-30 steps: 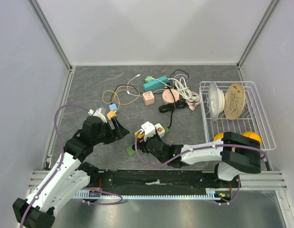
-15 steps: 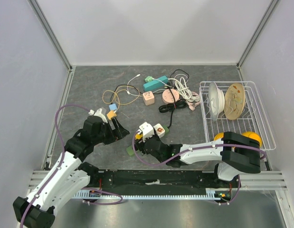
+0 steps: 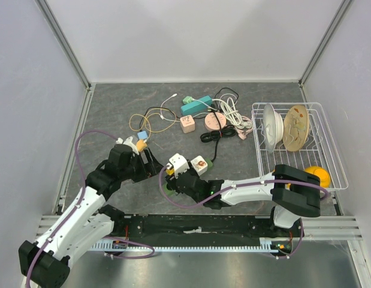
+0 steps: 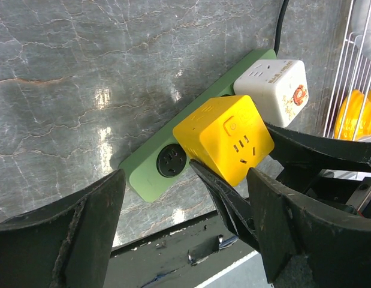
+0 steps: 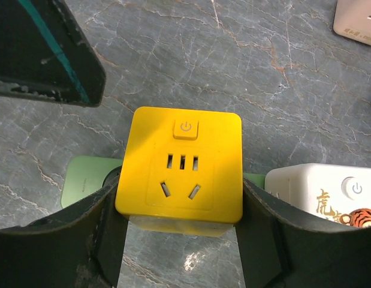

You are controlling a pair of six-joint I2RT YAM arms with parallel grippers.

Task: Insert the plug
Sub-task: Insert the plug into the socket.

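Note:
The plug is a yellow cube adapter point(image 5: 179, 171) with a power button and socket slots on its face. My right gripper point(image 5: 179, 225) is shut on it, one finger pressed to each side. It hangs slightly tilted over the green power strip point(image 4: 150, 180), between an empty round socket point(image 4: 172, 162) and a white tiger-print adapter point(image 4: 272, 90) that sits on the strip. Its prongs are hidden. My left gripper point(image 4: 185, 240) stands open just beyond the strip's near end, with nothing between its fingers. In the top view the plug point(image 3: 176, 163) and left gripper point(image 3: 151, 163) are close together.
A wire dish rack point(image 3: 329, 157) with plates and an orange object point(image 3: 317, 173) stands at the right. Behind lie a teal power strip point(image 3: 196, 106), a pink round socket point(image 3: 214, 122), a pink cube point(image 3: 187, 123) and tangled cables point(image 3: 230, 114). More small plugs point(image 3: 140, 139) lie beside my left arm.
My right gripper has carried the yellow plug a little to the left, toward my left gripper. The left arm edged slightly forward. Both grippers kept their states.

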